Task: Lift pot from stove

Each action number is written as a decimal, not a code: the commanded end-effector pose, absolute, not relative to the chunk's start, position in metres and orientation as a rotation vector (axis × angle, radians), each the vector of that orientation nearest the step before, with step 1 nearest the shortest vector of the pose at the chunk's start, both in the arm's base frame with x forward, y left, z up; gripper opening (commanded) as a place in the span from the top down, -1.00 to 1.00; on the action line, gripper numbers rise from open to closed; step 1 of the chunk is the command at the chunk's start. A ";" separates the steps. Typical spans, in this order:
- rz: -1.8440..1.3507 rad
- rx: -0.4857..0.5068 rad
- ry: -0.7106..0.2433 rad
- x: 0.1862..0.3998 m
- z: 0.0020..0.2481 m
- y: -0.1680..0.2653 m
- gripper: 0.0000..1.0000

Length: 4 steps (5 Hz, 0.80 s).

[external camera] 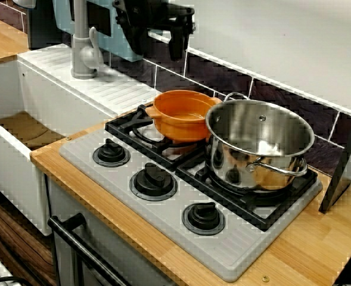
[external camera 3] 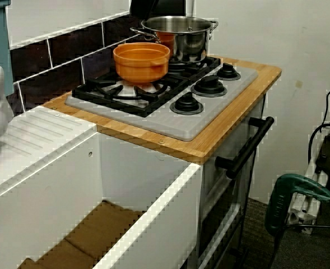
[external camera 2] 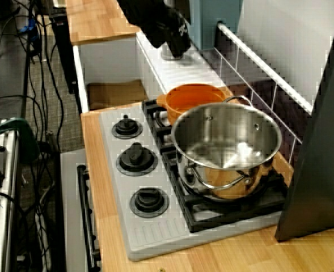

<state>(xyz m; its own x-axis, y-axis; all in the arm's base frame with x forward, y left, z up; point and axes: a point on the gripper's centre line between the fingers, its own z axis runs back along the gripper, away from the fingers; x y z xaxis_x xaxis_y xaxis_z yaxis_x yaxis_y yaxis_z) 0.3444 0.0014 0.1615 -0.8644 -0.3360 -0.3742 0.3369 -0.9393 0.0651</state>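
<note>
The stove (external camera: 163, 208) sits on a counter (external camera: 318, 250). Two pots stand on its grates (external camera: 247, 205), at the back by the wall – the small pot (external camera: 184, 116) on the left and the big pot (external camera: 258, 146) on the right, touching. Three knobs (external camera: 154, 180) sit in a row in front. A sink (external camera: 26, 128) is left of the stove, with a tap (external camera: 83, 44) behind it. The gripper (external camera: 178, 39) hangs up high – above the small pot and well apart from it.

Wooden counter (external camera: 306, 250) bearing grey stove (external camera: 235, 253) | stove carrying orange pot (external camera: 184, 116) and steel pot (external camera: 258, 143), sitting upright, touching
</note>
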 end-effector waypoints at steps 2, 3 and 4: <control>-2.789 0.582 0.078 0.376 0.108 0.019 -1.00; -2.794 0.561 0.114 0.382 0.095 0.023 -1.00; -2.779 0.547 0.167 0.385 0.084 0.027 -1.00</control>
<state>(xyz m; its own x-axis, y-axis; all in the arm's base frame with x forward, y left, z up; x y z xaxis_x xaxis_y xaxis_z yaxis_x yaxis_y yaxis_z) 0.3771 0.0262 0.0656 -0.9026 -0.2740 -0.3321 0.3127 -0.9474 -0.0683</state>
